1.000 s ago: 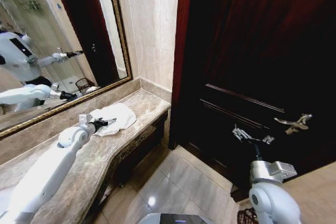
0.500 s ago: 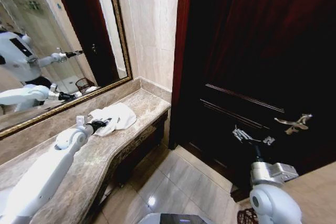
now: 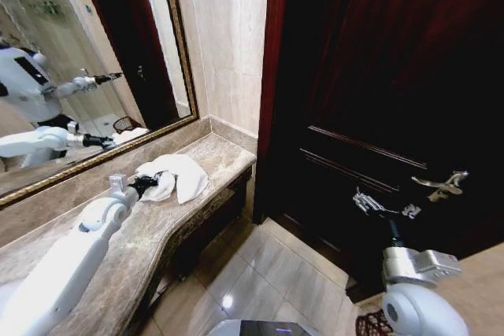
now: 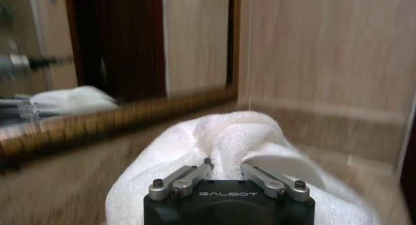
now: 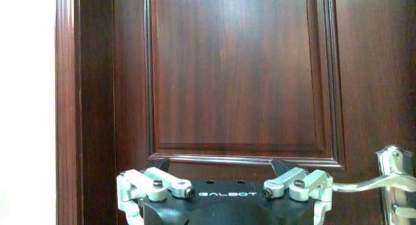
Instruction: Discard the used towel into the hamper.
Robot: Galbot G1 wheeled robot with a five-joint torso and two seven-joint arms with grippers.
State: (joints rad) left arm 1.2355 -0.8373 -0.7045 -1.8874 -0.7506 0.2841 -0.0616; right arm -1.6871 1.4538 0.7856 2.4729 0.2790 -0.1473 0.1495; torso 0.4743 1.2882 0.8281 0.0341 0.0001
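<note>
1. A brown marble counter [image 3: 169, 214] runs along the wall and serves as the landmark here.
2. A gold-framed mirror [image 3: 94, 45] hangs on the wall directly above the counter's back edge; its frame also appears in the left wrist view [image 4: 97, 120].
3. A beige marble wall panel [image 3: 228, 37] rises at the counter's far end, beside the mirror.
4. A dark wooden door [image 3: 378, 100] stands past the counter's far end, across the corner; its raised panel fills the right wrist view [image 5: 240, 74].
5. A silver lever door handle [image 3: 442, 184] sits on the door, well away from the counter.
6. Glossy beige floor tiles [image 3: 260, 273] lie below the counter's front edge.
</note>
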